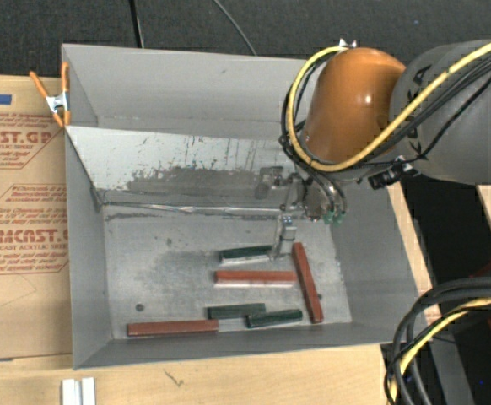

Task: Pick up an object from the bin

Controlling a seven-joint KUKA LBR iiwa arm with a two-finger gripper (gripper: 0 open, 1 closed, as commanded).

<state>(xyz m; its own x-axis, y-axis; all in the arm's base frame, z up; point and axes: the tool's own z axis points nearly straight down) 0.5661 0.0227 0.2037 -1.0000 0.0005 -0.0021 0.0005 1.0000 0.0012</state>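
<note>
Jaws, state unclear, at right end of dark green stick (245, 252), beside angled red stick (307, 282).

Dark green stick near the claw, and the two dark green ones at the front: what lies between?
In the camera view, a red stick with a pale edge lies between the dark green stick and the front dark green pair.

You see the claw (285, 241) low in the bin (144, 226), just beside the right end of a dark green stick (245, 252) and the upper end of a slanted red stick (307, 283). A red-and-white stick (254, 277) lies just below the green one.
</note>
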